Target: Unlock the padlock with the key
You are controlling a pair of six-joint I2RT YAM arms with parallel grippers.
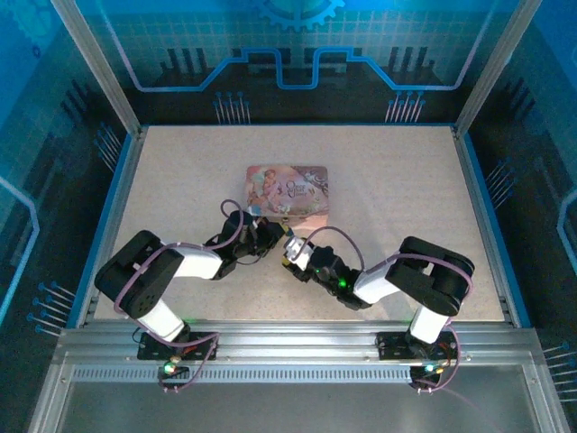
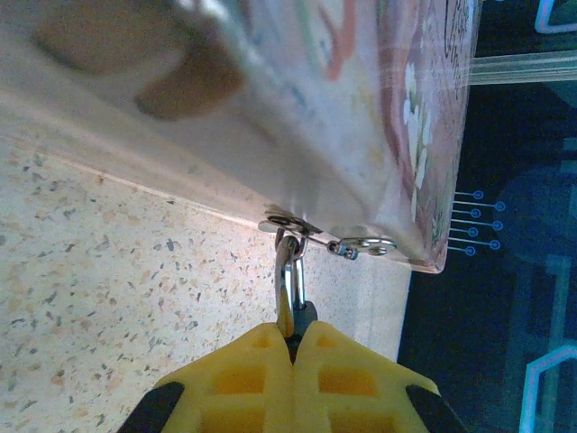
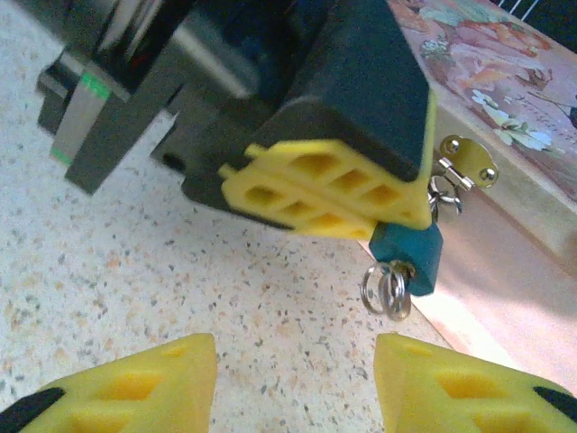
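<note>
The small teal padlock (image 3: 410,253) hangs by its thin shackle (image 2: 290,271) from the metal hasp (image 3: 469,162) on the front of the pink box (image 1: 288,191). My left gripper (image 2: 293,338) is shut on the padlock's body, its yellow pads (image 3: 334,185) covering only its edge. At the padlock's lower face hangs the silvery key with its rings (image 3: 388,290); how deep it sits in the keyhole is hidden. My right gripper (image 3: 293,361) is open, low over the table just short of the key, touching nothing. In the top view the left gripper (image 1: 267,236) and right gripper (image 1: 290,251) meet at the box's front edge.
The picture lid of the pink box (image 3: 487,54) rises right behind the padlock. Speckled tabletop (image 1: 406,180) spreads around it, with blue side rails (image 1: 113,216) and aluminium posts at the edges.
</note>
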